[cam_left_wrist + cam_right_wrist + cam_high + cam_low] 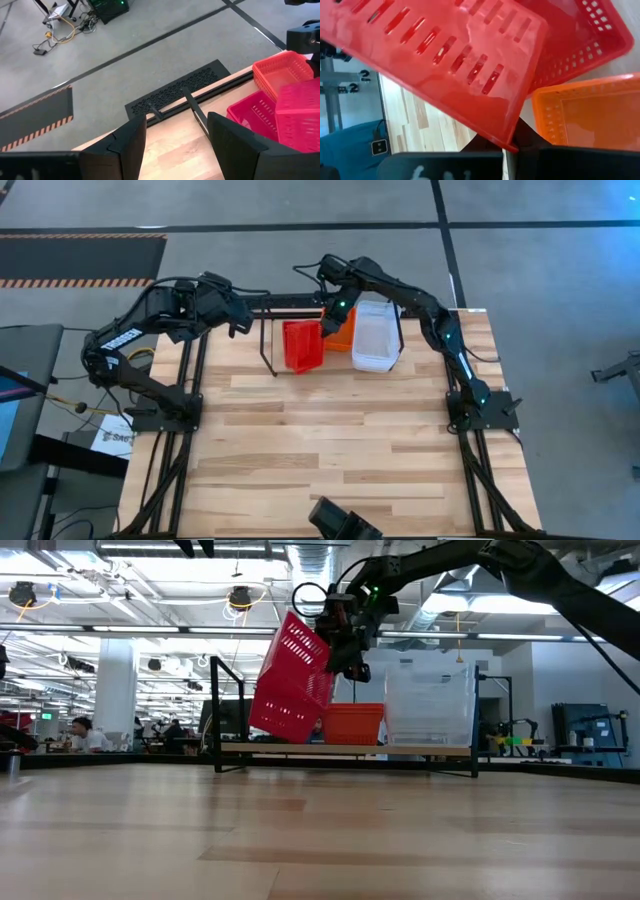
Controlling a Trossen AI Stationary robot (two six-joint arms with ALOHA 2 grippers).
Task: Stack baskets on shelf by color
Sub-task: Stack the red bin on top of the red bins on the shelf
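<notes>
Red basket (445, 60), nearest my right wrist camera: its slotted wall fills that view, and my right gripper (345, 645) is clenched on its rim, holding it tilted and lifted above the shelf (345, 750). Seen from table height, this basket hangs over the shelf's left end, its lower corner close to the shelf deck. A second red basket (580, 45) lies beneath it on the shelf. Orange basket (352, 723): on the shelf's middle, just beside the held red one. Clear basket (430, 705): on the shelf's right part, beside the orange basket. Shelf: at the far edge of the wooden table (330, 440). My left gripper (175, 145) hovers off the shelf's left end, fingers spread and grasping nothing. Writing: small white markings show on a dark post in the right wrist view, too unclear to read with confidence; no brand or label is legible on the baskets.
</notes>
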